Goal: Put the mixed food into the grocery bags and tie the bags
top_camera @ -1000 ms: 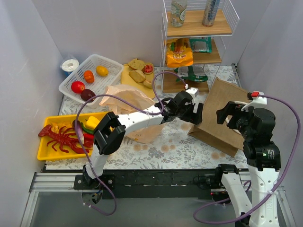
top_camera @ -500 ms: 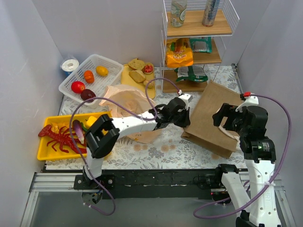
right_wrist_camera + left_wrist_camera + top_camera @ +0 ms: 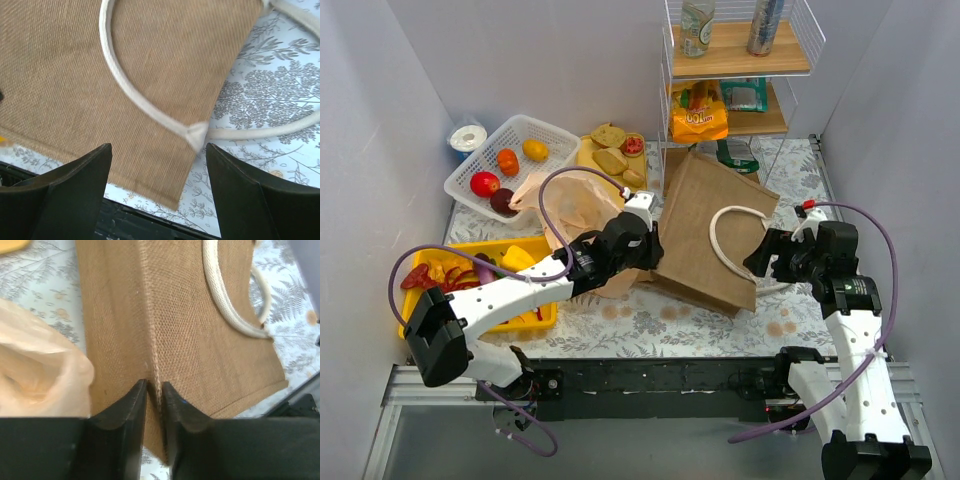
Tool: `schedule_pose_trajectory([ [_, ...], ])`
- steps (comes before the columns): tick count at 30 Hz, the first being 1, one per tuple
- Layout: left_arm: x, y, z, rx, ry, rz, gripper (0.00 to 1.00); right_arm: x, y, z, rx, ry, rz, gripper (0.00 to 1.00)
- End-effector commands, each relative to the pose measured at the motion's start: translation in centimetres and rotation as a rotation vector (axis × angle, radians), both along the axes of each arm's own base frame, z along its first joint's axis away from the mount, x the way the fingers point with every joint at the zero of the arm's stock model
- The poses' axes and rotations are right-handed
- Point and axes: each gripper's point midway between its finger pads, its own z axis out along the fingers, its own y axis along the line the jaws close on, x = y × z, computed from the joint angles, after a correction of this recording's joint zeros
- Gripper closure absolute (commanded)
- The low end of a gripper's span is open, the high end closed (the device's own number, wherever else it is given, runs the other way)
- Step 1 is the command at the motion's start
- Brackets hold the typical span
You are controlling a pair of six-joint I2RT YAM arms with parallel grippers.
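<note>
Two bags, both on the table (image 3: 650, 322) and neither with any food in it that I can see. The brown bag (image 3: 705, 240) lies flat mid-table, its mouth end toward the right edge, with one white handle (image 3: 718, 218) looped on top of it. My left gripper (image 3: 652, 250) is at its left side, fingers (image 3: 131, 405) closed to a thin slit on a raised fold of the brown weave (image 3: 200, 365). So I have hold of that bag. My right gripper (image 3: 760, 262) hangs over the bag's right end, jaws spread wide and nothing between them. In the right wrist view the handle (image 3: 135, 102) and the bag corner (image 3: 75, 75) lie below my open fingers (image 3: 80, 185); I can't tell if they touch. The peach plastic bag (image 3: 580, 205) is crumpled just left of the brown one, against its edge (image 3: 35, 370). The food is all elsewhere. The bread pieces (image 3: 610, 158) sit on a board near the far edge. The orange snack packet (image 3: 698, 118), clear bottle (image 3: 697, 25) and metal can (image 3: 765, 25) are on the wire rack (image 3: 790, 62) at the far right. A yellow pepper (image 3: 516, 259) is in the yellow tray (image 3: 542, 318) at the near left, partly hidden by my left arm. More round fruit is in the white basket (image 3: 548, 127) at the far left corner.
</note>
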Motion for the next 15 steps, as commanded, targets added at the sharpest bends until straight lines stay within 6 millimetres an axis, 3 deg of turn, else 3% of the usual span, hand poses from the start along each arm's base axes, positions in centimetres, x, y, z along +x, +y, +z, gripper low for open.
schedule_pose_trajectory([
  [1, 1.3, 2.2, 1.0, 0.079, -0.065, 0.075, 0.50, 0.9, 1.3, 1.2, 0.064, -0.066, 0.051, 0.17],
  [3, 1.7, 2.2, 1.8, 0.095, -0.078, 0.079, 0.24, 1.2, 0.9, 1.4, 0.048, -0.085, 0.035, 0.17],
  [4, 1.9, 2.1, 2.1, 0.110, -0.092, 0.073, 0.17, 1.4, 0.8, 1.8, 0.042, -0.103, 0.024, 0.17],
  [8, 2.8, 0.9, 6.1, 0.099, -0.192, 0.067, 0.12, 2.5, -0.9, 3.0, -0.039, -0.120, -0.040, 0.16],
  [9, 3.1, 0.3, 8.3, 0.068, -0.230, 0.075, 0.12, 2.8, -1.9, 2.9, -0.077, -0.109, -0.082, 0.16],
  [13, 3.0, -3.7, 9.9, 0.031, -0.242, -0.007, 0.12, 3.8, -2.0, 4.3, -0.068, -0.138, -0.103, 0.16],
  [14, 3.5, -5.3, 7.5, 0.075, -0.210, -0.026, 0.12, 4.0, -1.8, 4.4, -0.054, -0.146, -0.104, 0.16],
  [15, 3.6, -6.2, 6.6, 0.089, -0.190, -0.043, 0.11, 4.0, -1.6, 4.6, -0.041, -0.157, -0.100, 0.17],
])
